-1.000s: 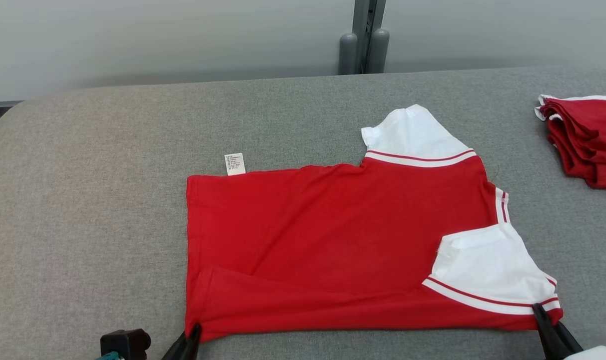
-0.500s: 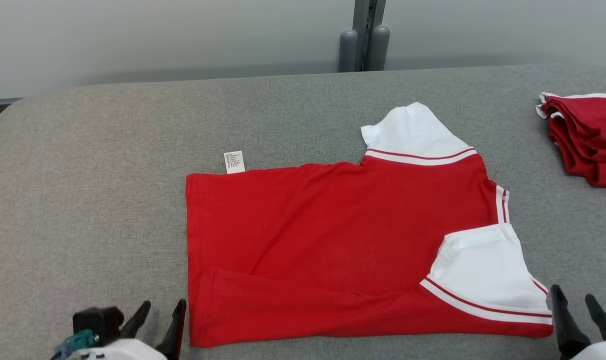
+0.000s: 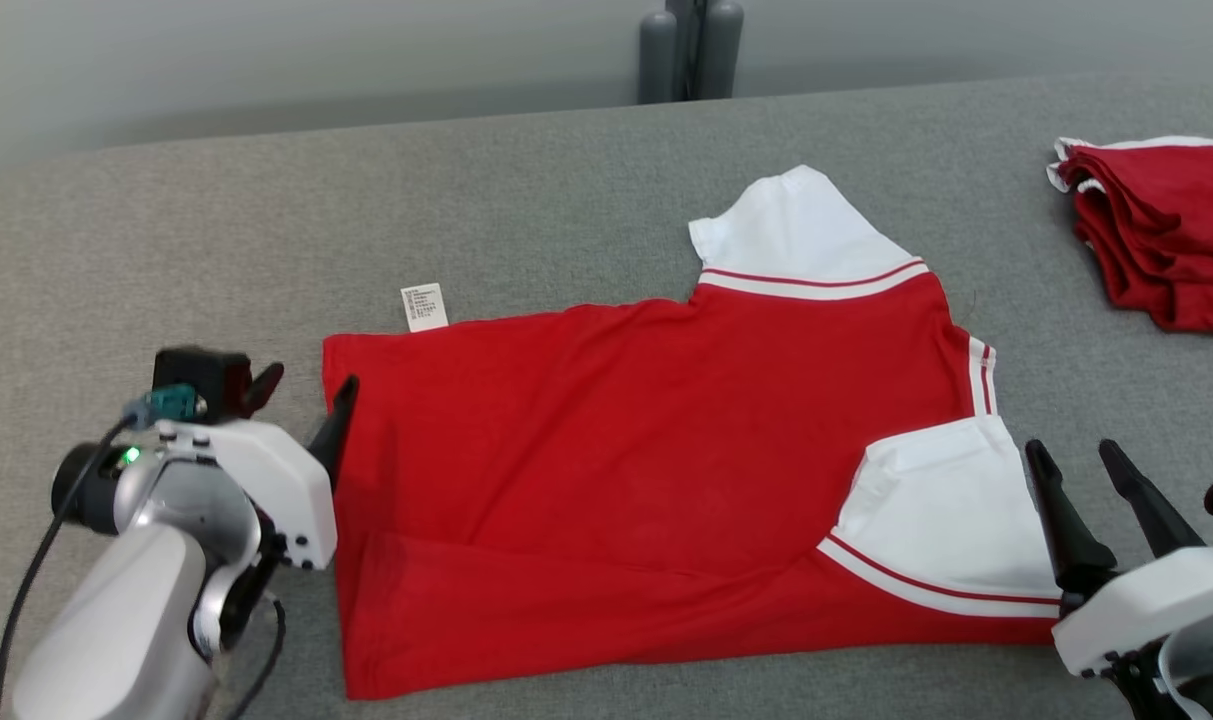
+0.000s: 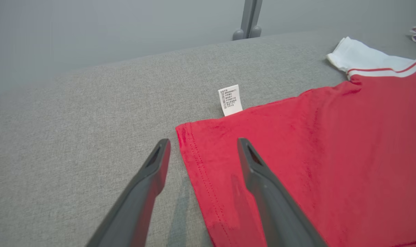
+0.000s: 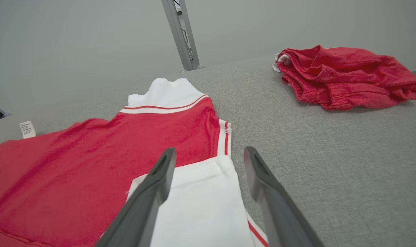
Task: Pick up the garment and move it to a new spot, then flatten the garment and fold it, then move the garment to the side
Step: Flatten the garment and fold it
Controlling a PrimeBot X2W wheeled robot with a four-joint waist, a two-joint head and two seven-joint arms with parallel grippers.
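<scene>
Nearest you, the left pincer (image 3: 308, 385) stands with its fingers spread and nothing between them. In the left wrist view it (image 4: 203, 142) straddles the garment's left hem edge near the far corner, one finger over bare counter (image 3: 166, 250) and the other over red cloth. The right pincer (image 3: 1071, 450) is likewise spread wide and empty. In the right wrist view it (image 5: 209, 151) straddles the right edge of the near white sleeve (image 3: 946, 510), its outer finger over bare counter. The garment (image 3: 616, 450), a red shirt with white sleeves, lies flat mid-counter between the two pincers, with its near long edge folded inward over the body. A white care label (image 3: 424, 307) projects from the far edge near the left corner. The far white sleeve (image 3: 796, 225) extends beyond the body at right. Bare counter lies left of the hem, beyond the far edge, and between the shirt and a crumpled red pile (image 3: 1166, 230) at far right. Grey posts (image 3: 688, 50) stand behind the counter's far edge.
</scene>
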